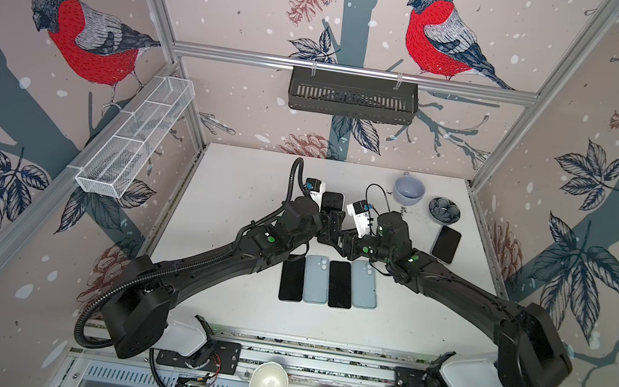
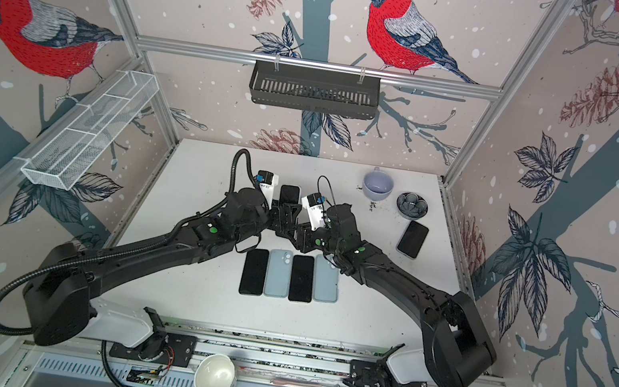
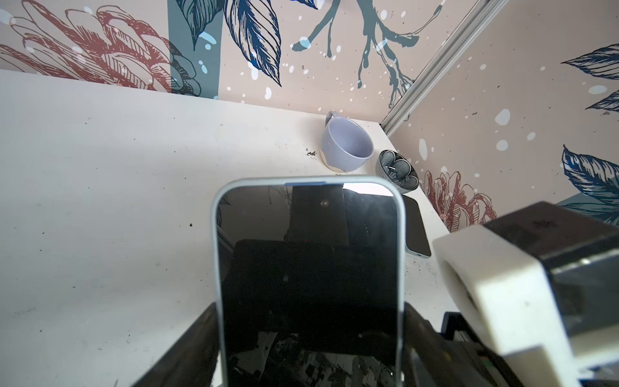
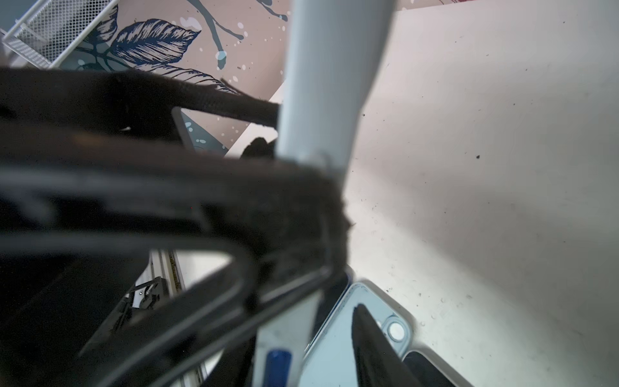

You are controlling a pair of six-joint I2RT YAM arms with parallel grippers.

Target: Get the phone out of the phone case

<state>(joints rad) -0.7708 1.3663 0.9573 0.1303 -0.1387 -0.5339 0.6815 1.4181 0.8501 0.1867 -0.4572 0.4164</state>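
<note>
The left claw (image 3: 310, 323) grasps the phone case (image 4: 321, 67) by its long sides, with the phone (image 3: 308, 251) inside. It is above the tabletop (image 3: 100, 201), at 12 o'clock from the row of four phones (image 1: 340, 283). The right claw (image 1: 341, 235) is just beside it at 6 o'clock; it is still closing.

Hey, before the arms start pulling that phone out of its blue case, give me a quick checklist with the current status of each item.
1. Left gripper clamped on the cased phone: ok, it flanks the phone's lower sides.
2. Phone fully seated in the case: ok, the blue rim surrounds the screen and nothing is peeled yet.
3. Right gripper gripping the case: not yet. It sits at the case's lower end, still closing.
4. Phone held upright: ok.
5. Phone apart from the mug and bowl: ok.
</note>
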